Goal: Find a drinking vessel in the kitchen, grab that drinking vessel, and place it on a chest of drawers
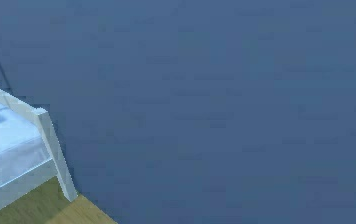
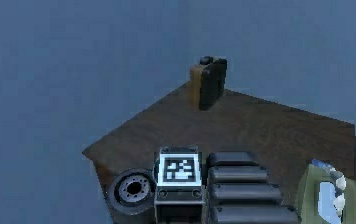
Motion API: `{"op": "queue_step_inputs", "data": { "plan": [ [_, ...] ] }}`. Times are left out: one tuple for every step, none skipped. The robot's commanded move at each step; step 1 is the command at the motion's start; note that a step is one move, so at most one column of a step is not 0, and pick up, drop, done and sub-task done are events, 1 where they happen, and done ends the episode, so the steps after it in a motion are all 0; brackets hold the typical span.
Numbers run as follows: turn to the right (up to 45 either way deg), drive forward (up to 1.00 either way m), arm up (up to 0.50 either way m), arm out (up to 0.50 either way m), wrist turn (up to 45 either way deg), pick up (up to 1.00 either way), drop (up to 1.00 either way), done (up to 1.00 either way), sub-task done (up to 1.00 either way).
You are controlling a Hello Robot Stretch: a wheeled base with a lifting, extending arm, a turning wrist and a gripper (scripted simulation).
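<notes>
A small brown and dark vessel (image 2: 208, 82) with a handle-like side stands upright at the far edge of a dark wooden top (image 2: 276, 135). At the arm side view's bottom, the arm's dark ribbed bar (image 2: 241, 190) reaches over the near part of that top. A white square with black marks (image 2: 181, 168) sits at its end. Left of the square is the gripper's dark round body (image 2: 133, 190). Its fingers cannot be made out, so I cannot tell whether it holds anything.
A pale green and white object (image 2: 326, 195) lies at the top's near right corner. A blue wall (image 1: 206, 90) stands close ahead. A white bed frame (image 1: 48, 140) with light bedding sits at the forward view's lower left, over wooden floor (image 1: 56, 208).
</notes>
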Motion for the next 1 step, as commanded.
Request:
{"op": "queue_step_inputs", "data": {
  "plan": [
    [0.0,0.0,0.0,0.34,0.0,0.0,0.0,0.0,0.0]
  ]
}}
